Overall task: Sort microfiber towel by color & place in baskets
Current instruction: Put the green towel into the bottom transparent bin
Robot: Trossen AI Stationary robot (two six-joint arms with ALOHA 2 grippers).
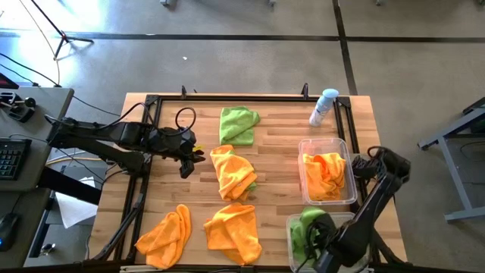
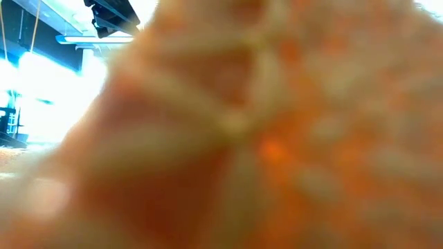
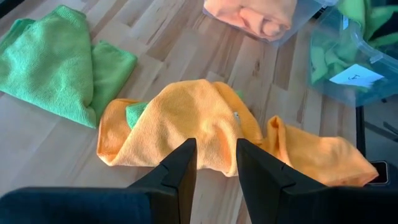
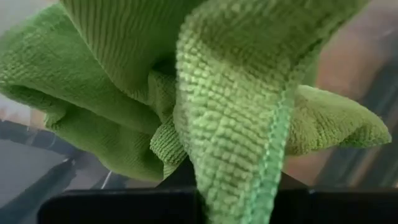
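My right gripper (image 1: 318, 233) points down into the near clear basket (image 1: 292, 224) at the table's right and is shut on a lime green towel (image 4: 186, 93), which fills the right wrist view and hides the fingertips. The far basket (image 1: 350, 171) holds orange towels (image 1: 324, 176). My left gripper (image 3: 216, 167) hovers open above the table's left-middle, just short of an orange towel (image 3: 186, 118) that lies over a green one (image 3: 138, 114). Another green towel (image 1: 239, 125) lies flat farther back, and two orange towels (image 1: 167, 236) (image 1: 233, 231) lie near the front edge. My right gripper holds a gathered bunch of the green towel (image 4: 177, 149) from above, fingers pointing down. The cloth itself covers the fingers, so which edge or how many layers cannot be told. The towel bulges around the gripper inside the near basket.
A white-and-blue spray bottle (image 1: 324, 106) stands at the table's back right. A black frame (image 1: 227, 97) runs along the table's far and left sides. The low view is blocked by an orange towel (image 2: 277, 138) right before the camera. Bare wood lies between the towels.
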